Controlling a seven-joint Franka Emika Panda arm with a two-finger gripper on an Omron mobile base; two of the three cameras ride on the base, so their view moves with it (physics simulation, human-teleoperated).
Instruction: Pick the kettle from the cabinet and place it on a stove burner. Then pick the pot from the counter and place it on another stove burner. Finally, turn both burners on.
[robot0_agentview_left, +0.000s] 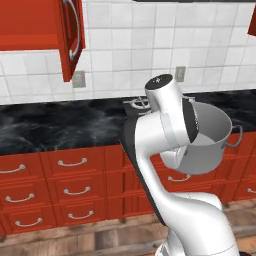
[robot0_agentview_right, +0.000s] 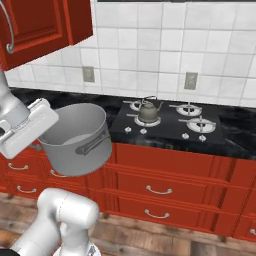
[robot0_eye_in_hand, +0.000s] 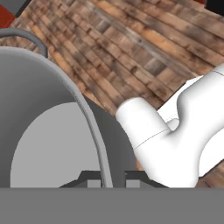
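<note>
My gripper (robot0_eye_in_hand: 107, 179) is shut on the rim of the wide grey pot (robot0_eye_in_hand: 48, 144), one fingertip inside the wall and one outside. The pot (robot0_agentview_right: 80, 135) hangs tilted in the air in front of the red drawers, off the black veined counter (robot0_agentview_left: 60, 125); its loop handle (robot0_agentview_left: 235, 136) shows on the right side. The small grey-green kettle (robot0_agentview_right: 148, 112) stands on the front left burner of the cooktop (robot0_agentview_right: 170, 127). The other burners, such as the front right one (robot0_agentview_right: 200, 125), are bare. The red wall cabinet (robot0_agentview_left: 30, 25) is up on the left, its door (robot0_agentview_left: 70, 35) swung open.
Red drawers with silver handles (robot0_agentview_left: 72, 162) run below the counter. Small white knobs (robot0_agentview_right: 143, 131) line the cooktop's front edge. White tiled wall with outlets (robot0_agentview_right: 190, 80) lies behind. Wooden floor (robot0_eye_in_hand: 144, 48) is beneath the pot.
</note>
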